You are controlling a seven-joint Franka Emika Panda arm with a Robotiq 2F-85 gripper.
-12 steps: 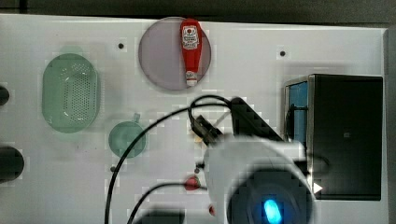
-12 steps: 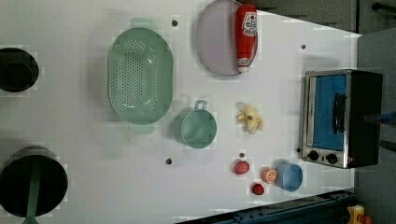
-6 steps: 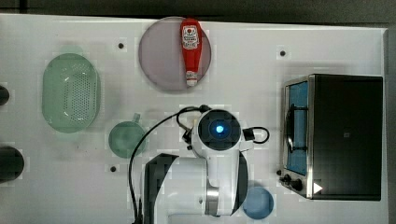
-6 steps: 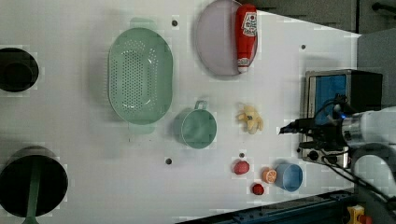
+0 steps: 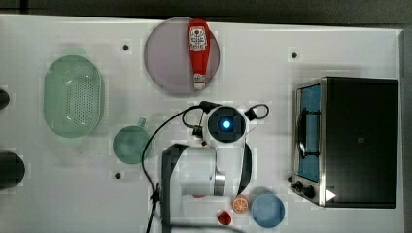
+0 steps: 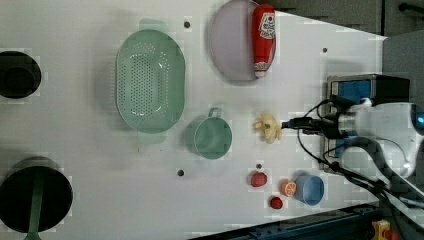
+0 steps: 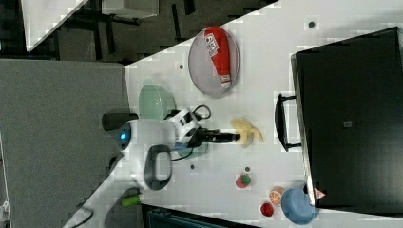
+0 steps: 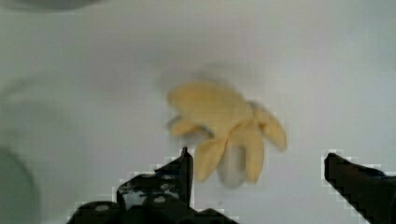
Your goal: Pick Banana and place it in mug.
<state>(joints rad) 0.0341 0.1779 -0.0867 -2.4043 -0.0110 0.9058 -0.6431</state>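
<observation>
The pale-yellow peeled toy banana (image 6: 267,128) lies on the white table, to the left view's right of the translucent green mug (image 6: 210,138). The banana (image 7: 246,131) also lies just past my fingertips in the right view. My gripper (image 8: 257,161) is open, one dark finger (image 8: 182,165) on each side of the banana (image 8: 229,126), with nothing held. In the left view my gripper (image 6: 287,125) points at the banana from the left view's right. In the top view my wrist (image 5: 226,124) covers the banana, and the mug (image 5: 130,144) stands at the top view's left of the arm.
A green colander (image 5: 73,97) sits beyond the mug. A grey plate (image 5: 165,58) carries a ketchup bottle (image 5: 199,46). A toaster oven (image 5: 350,141) stands at the top view's right. A blue bowl (image 5: 267,208), an orange slice (image 5: 239,204) and small red pieces (image 6: 258,179) lie near the front edge.
My arm has come down toward the banana. In the left view it came in from the right and is still well above the banana.
</observation>
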